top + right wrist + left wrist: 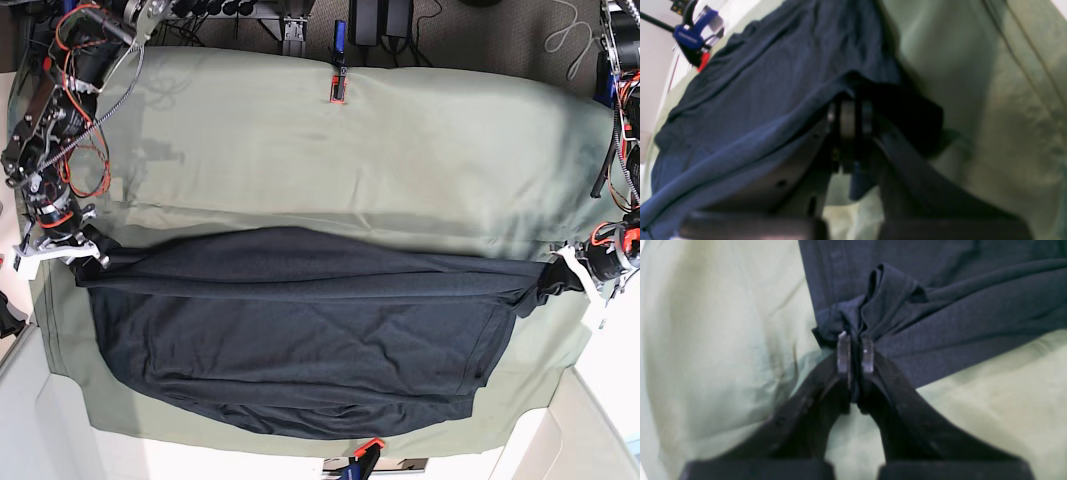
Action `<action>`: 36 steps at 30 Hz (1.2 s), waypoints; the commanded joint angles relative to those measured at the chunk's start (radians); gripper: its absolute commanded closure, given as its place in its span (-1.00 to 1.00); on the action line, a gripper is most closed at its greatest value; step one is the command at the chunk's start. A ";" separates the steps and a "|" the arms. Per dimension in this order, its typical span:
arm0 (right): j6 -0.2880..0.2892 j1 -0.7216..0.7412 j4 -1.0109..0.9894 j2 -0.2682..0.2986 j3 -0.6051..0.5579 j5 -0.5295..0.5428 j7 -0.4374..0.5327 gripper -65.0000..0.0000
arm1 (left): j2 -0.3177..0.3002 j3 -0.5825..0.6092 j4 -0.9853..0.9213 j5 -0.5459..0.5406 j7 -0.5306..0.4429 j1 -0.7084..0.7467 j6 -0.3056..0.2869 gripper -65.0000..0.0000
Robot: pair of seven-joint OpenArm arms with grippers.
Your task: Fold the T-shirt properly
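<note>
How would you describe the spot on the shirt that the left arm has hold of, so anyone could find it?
Start at the sage-green table cloth, where the dark T-shirt lies stretched across. Follow its raised upper fold to the base view's right end. There the fabric bunches into a tight knot pinched in the left tool, unlike the flat cloth nearby.

Each hand (pixel 855 350) has matte black curved fingers with grey pads (pixel 843 355); arms carry exposed red wiring (pixel 70 50)

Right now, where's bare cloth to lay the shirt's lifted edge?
Free: the wide green table cloth band between the shirt and the far clamp. Thin strips along the near edge. Crowded: both side ends, where the left end effector and right end effector pinch the fabric.
</note>
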 commanded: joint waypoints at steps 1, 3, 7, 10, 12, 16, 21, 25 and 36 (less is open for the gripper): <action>-0.002 0.033 0.000 0.013 0.004 -0.003 0.028 1.00 | -0.024 0.020 -0.023 0.022 -0.043 -0.049 0.004 1.00; -0.002 0.055 -0.026 0.017 0.004 -0.015 0.034 1.00 | -0.014 0.072 -0.093 0.066 -0.089 -0.105 0.004 1.00; 0.002 0.097 -0.081 0.037 0.004 -0.044 0.070 1.00 | 0.016 0.140 -0.223 0.097 -0.150 -0.211 0.004 1.00; 0.031 0.126 -0.129 0.049 0.004 -0.063 0.088 1.00 | 0.050 0.152 -0.315 0.149 -0.183 -0.269 0.004 1.00; 0.049 0.137 -0.161 0.052 0.002 -0.072 0.093 1.00 | 0.068 0.152 -0.372 0.160 -0.188 -0.293 0.004 1.00; 0.050 0.142 -0.208 0.051 -0.029 -0.073 0.093 1.00 | 0.095 0.151 -0.423 0.163 -0.229 -0.298 0.004 0.73; 0.050 0.142 -0.225 0.052 -0.059 -0.051 0.080 -0.17 | 0.098 0.151 -0.426 0.103 -0.242 -0.299 0.004 -0.09; 0.050 0.142 -0.183 0.054 -0.056 0.000 -0.024 -0.20 | 0.060 0.151 -0.423 -0.031 -0.138 -0.299 0.004 -0.15; 0.006 0.043 0.074 0.051 -0.039 0.008 -0.093 -0.20 | -0.011 0.144 -0.423 -0.292 0.023 -0.297 0.004 -0.15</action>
